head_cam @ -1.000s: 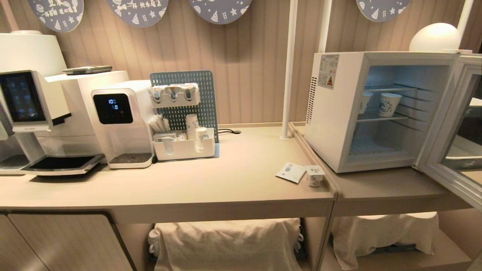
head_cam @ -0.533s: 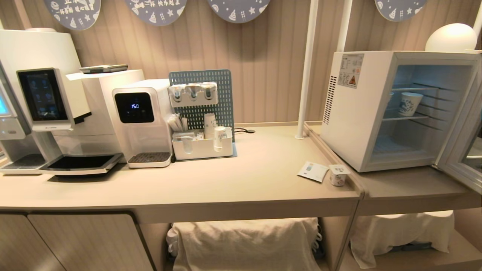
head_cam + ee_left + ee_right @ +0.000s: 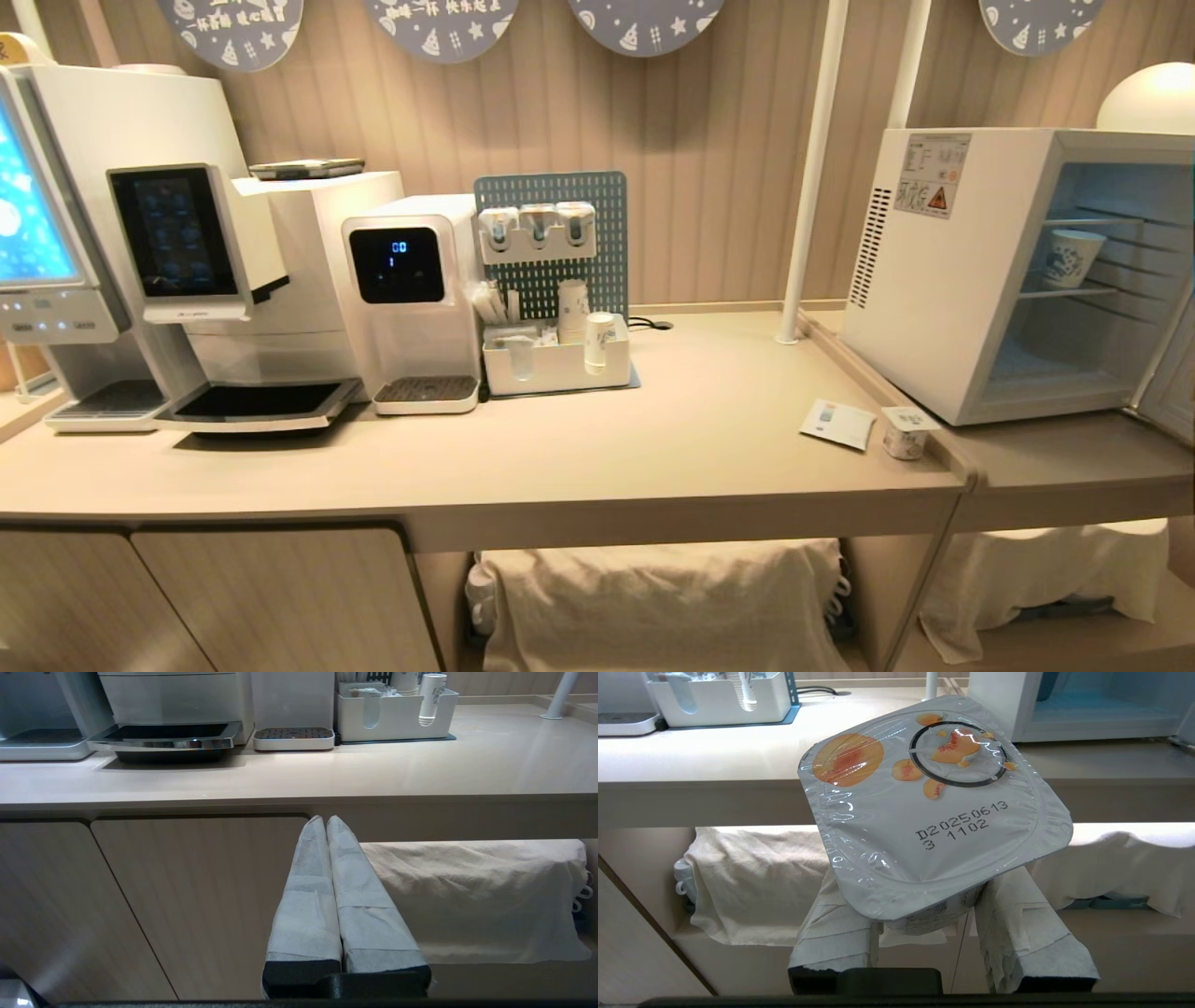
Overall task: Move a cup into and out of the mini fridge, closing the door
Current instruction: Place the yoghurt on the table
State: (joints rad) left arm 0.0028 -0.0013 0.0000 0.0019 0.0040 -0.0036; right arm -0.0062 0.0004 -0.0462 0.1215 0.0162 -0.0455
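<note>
Left hand pressed shut on nothing, parked low below the tabletop edge; right hand grips a sealed yogurt cup by its body under the foil lid, also below tabletop height. Cup likely light, thin-walled, crushable (foil punctures easily), so side grip low on the body suits. Far right, mini fridge interior is exposed, a paper cup on its shelf.

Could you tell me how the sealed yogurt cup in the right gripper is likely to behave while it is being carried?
The yogurt cup is clamped below its rim between the right gripper's padded fingers, so slipping seems unlikely. Its foil lid looks thin and crinkled, probably easy to dent. The wide rim over a narrower body suggests it could tip when set down.
</note>
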